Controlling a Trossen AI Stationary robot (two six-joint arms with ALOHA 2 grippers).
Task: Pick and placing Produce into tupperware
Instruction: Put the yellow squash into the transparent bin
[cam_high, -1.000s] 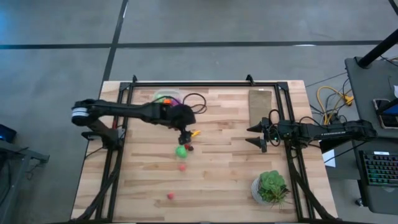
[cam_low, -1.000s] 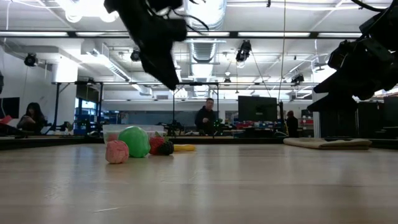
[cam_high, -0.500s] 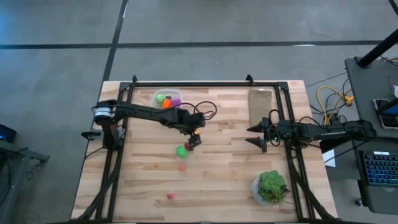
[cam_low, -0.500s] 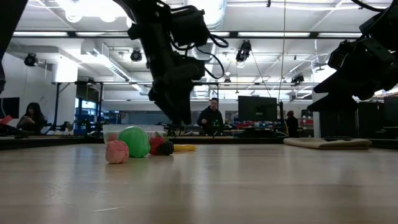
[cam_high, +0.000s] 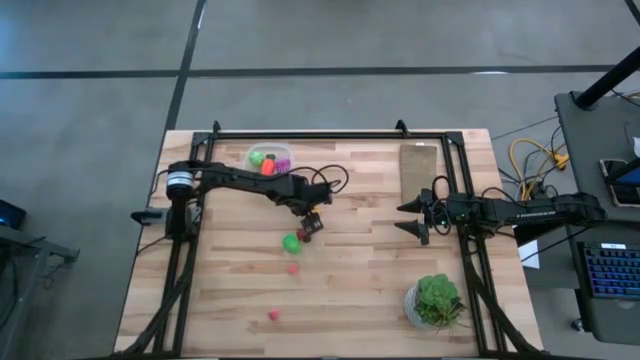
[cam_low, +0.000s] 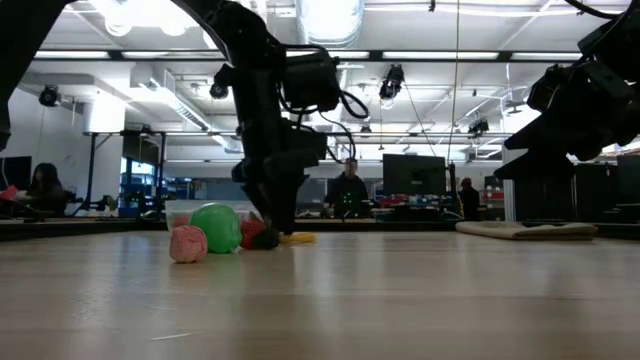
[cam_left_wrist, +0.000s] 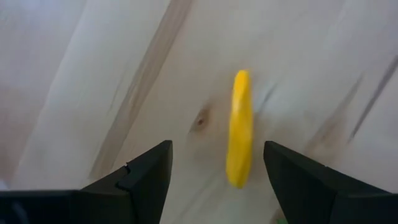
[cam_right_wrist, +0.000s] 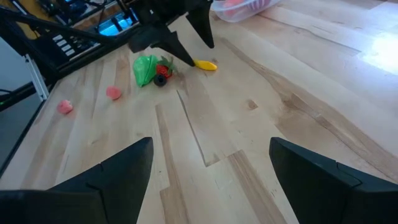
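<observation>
A yellow piece (cam_left_wrist: 240, 127) of the produce lies flat on the wooden table. My left gripper (cam_left_wrist: 217, 149) points steeply down just over it, open, with one finger on either side. Close by lie a green ball (cam_high: 291, 241), a small dark red piece (cam_right_wrist: 161, 73) and two pink-red pieces (cam_high: 293, 268) (cam_high: 273, 314). The clear tupperware (cam_high: 268, 158) stands at the far left and holds green, orange and purple pieces. My right gripper (cam_high: 415, 217) waits open at the table's right side.
A tan cloth (cam_high: 420, 170) lies at the far right. A leafy plant in a white pot (cam_high: 435, 300) stands at the near right. Black frame rails (cam_high: 300, 133) run along the table's far and side edges. People show in the room beyond the table.
My left gripper has come down toward the table and a little toward its right edge. It has tipped steeper and rolled, and now stands low over the yellow piece. The produce has not moved.
</observation>
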